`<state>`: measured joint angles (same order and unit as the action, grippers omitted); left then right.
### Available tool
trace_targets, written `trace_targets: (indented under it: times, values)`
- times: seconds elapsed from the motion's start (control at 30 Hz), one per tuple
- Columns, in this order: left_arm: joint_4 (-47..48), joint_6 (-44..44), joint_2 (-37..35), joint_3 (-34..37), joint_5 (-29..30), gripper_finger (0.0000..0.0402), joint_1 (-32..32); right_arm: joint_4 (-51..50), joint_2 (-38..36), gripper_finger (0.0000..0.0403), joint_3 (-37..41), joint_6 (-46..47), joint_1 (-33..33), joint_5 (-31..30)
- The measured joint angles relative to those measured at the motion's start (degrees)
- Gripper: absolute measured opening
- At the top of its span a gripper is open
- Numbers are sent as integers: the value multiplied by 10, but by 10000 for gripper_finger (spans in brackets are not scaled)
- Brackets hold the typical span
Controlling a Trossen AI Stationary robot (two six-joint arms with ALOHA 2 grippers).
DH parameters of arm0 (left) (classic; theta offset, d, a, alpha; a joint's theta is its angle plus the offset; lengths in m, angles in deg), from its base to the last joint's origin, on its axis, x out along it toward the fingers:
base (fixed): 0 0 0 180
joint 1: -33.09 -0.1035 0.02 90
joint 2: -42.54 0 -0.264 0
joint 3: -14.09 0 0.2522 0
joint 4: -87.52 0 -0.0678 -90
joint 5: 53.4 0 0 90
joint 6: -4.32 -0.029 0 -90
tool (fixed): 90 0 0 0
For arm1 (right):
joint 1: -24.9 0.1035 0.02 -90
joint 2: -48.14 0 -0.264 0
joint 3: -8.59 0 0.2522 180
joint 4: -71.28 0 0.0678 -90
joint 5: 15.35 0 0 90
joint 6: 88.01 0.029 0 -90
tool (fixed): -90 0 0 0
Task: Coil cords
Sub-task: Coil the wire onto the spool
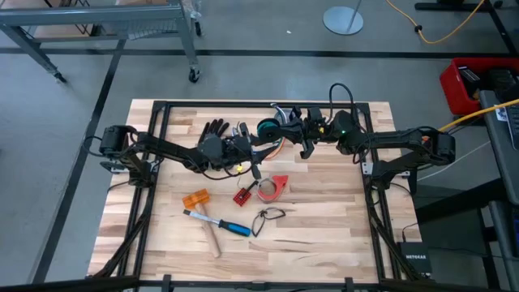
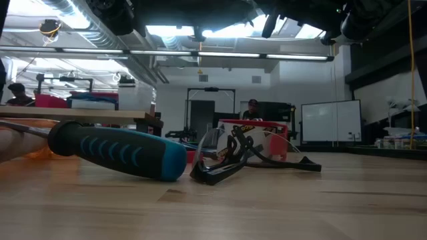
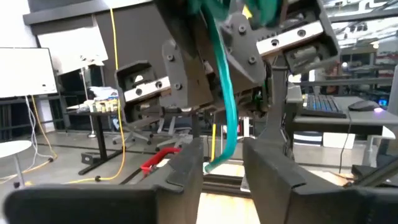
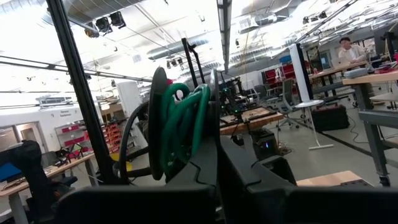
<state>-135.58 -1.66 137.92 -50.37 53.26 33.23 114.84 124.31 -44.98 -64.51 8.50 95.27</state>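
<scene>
The left gripper [image 1: 253, 154] hangs above the table's middle, fingers [image 3: 186, 171] apart with a loose teal cord end [image 3: 225, 106] dangling between them, not clamped. To its right, the right gripper [image 1: 280, 130] is shut on the rim of a black spool of green cord held aloft. Judging by the wrapped loops, coiling seems mostly done; that hanging tail remains to be wound in.

The surface [image 1: 324, 219] is pale, smooth wood in glued strips (faintly shiny seen from low). The screwdriver [image 2: 117, 152] grip looks like matt black and blue rubber. The green cord [image 4: 180, 127] looks like smooth, glossy plastic; gripper fingers [image 3: 186, 171] matt black.
</scene>
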Motion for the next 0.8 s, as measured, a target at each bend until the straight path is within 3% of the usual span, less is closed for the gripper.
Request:
trace_targets:
  times: [0.17,0.3,0.57,0.8]
  values:
    - [11,2,0,0,0,51,0,0,0,2,0,0,0,2]
    - [15,6,0,0,0,7,3,0,0,2,0,3,-1,37]
    - [60,27,-1,0,7,4,21,-29,-19,2,0,7,-19,134]
    - [104,27,-11,0,36,3,43,-125,-42,2,0,7,-49,196]
